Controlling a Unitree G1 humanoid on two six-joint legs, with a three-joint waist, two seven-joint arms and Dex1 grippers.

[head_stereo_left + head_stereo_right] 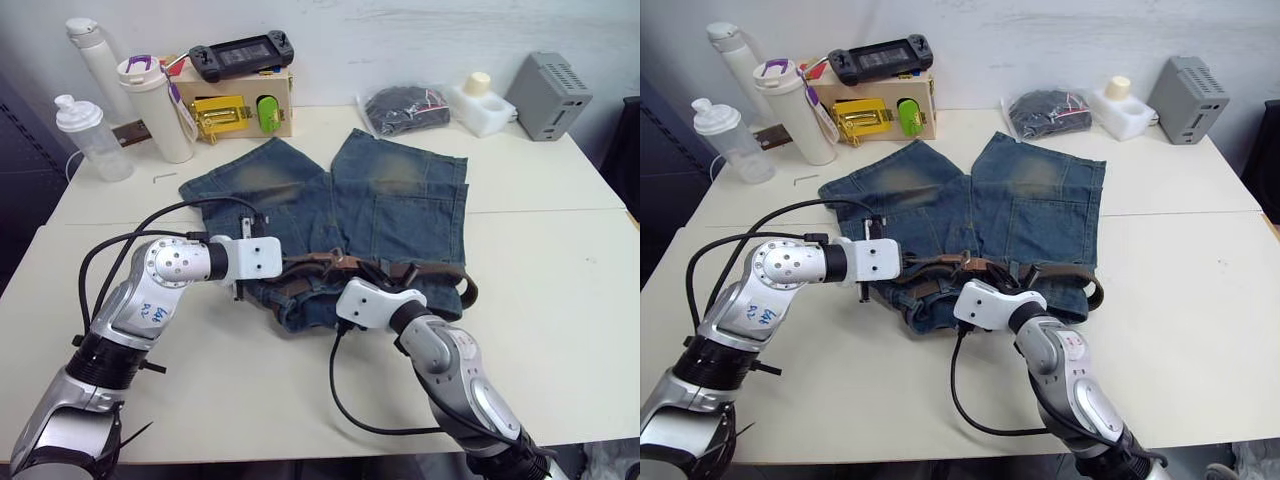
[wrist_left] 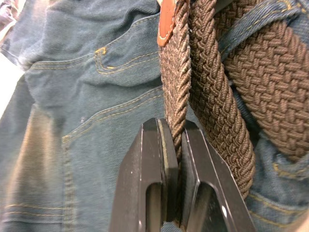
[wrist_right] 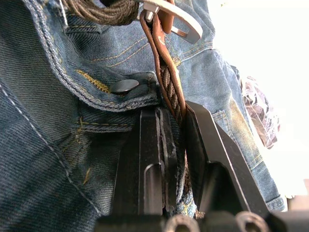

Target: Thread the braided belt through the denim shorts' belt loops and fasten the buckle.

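Shorts [image 1: 380, 205] lie flat on the surface [image 1: 560, 290], waistband toward the robot, braided belt [image 1: 430, 268] running along it. Left end effector [image 2: 175, 145] is clamped on one strand of the belt, near its brown leather tip. Right end effector [image 3: 173, 125] is pinched on the belt strap just below the silver buckle [image 3: 174, 21], next to the waistband button [image 3: 124, 86].
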